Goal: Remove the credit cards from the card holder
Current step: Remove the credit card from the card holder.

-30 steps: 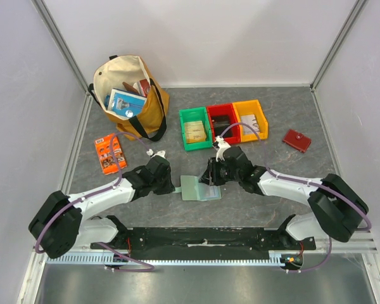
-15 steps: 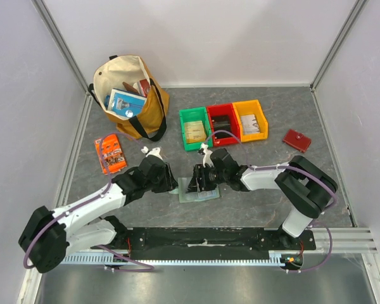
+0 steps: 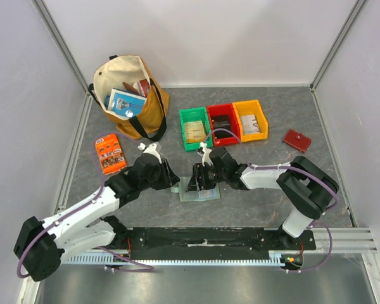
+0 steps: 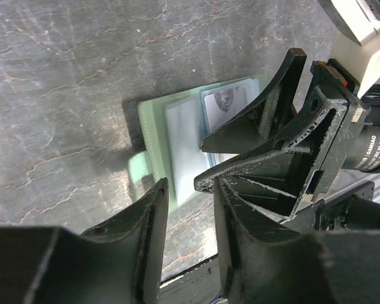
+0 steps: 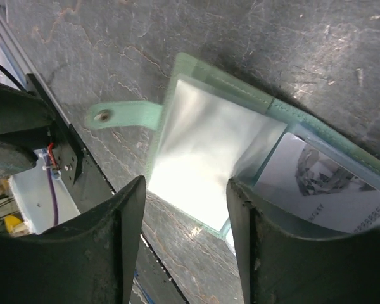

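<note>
An orange plastic packet (image 3: 110, 153) lies flat near the left wall, with bare grey, marble-veined table (image 3: 316, 114) on every side of it. Behind it a canvas tote bag (image 3: 130, 95) stands open in tan and cream, packed with boxes and close to the back left corner.

The left gripper (image 4: 190, 182) is raised over the left edge of the card holder (image 3: 199, 192). Its two black ribbed fingers are a narrow gap apart, with nothing between them.

The single holder lies opened flat near the front middle of the table, just ahead of the near rail and between the two grippers. It is pale sage green, with a small snap strap (image 5: 120, 115) sticking out from one edge and glossy clear pockets inside. One printed card (image 5: 316, 177) shows in a pocket.

The right gripper (image 5: 185, 182) is down over that clear pocket, fingers spread fairly wide and gripping nothing; the wrist views show its tips at the plastic. The two grippers crowd each other above the holder.

Behind stand three open plastic bins side by side, green (image 3: 194, 128), red (image 3: 222, 122) and yellow (image 3: 251, 120). One small red wallet (image 3: 297, 140) lies alone to the right, with open floor around it.
</note>
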Controlling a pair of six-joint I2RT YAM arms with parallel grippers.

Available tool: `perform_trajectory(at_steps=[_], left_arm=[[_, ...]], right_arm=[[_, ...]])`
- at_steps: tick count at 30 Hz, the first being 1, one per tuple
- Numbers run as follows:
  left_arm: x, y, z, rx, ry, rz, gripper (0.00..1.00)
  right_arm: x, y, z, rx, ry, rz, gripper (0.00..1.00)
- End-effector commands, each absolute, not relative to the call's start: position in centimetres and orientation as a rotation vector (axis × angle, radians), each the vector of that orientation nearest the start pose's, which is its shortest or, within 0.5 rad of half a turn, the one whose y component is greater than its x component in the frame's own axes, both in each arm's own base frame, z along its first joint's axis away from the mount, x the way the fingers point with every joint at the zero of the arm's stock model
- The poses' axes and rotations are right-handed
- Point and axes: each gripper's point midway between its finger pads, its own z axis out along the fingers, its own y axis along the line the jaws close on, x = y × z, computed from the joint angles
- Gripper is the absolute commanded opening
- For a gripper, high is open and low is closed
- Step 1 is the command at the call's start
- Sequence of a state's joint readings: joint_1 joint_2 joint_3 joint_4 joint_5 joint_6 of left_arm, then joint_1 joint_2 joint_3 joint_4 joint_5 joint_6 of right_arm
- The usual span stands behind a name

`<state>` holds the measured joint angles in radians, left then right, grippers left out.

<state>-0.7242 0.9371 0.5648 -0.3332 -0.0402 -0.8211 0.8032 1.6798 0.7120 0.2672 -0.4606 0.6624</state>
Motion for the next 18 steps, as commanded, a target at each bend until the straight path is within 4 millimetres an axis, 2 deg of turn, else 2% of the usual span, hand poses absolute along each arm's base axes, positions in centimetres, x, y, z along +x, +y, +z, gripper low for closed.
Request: perform_trajectory(at_steps=[1, 3, 7, 9, 11, 15, 18], left_arm=[[21.6, -23.3, 13.3, -0.174, 2.321, -0.865, 0.37], [21.8, -24.1, 13.0, -0.163, 2.337, -0.887, 0.31], [21.9, -25.9, 12.7, -0.138, 2.358, -0.951, 0.27], [22.0, -26.3, 12.8, -0.135, 2.356, -0.955, 0.27], [22.1, -26.0, 13.1, -0.153, 2.34, -0.948, 0.27], [22.3, -25.2, 14.4, -0.184, 2.288, -0.94, 0.27], [22.1, -25.1, 14.8, -0.182, 2.281, -0.949, 0.27]], right_arm=[[21.0, 34.8, 6.9, -0.467, 2.394, 1.169, 0.57], [21.2, 34.4, 7.8, -0.47, 2.371, 1.138, 0.52], [22.1, 33.4, 8.7, -0.467, 2.342, 1.04, 0.44], [22.0, 33.4, 8.2, -0.493, 2.353, 1.028, 0.42], [22.0, 33.6, 7.6, -0.494, 2.361, 1.039, 0.33], [21.9, 34.4, 6.6, -0.499, 2.365, 1.089, 0.24], [21.7, 35.1, 5.6, -0.506, 2.383, 1.126, 0.22]])
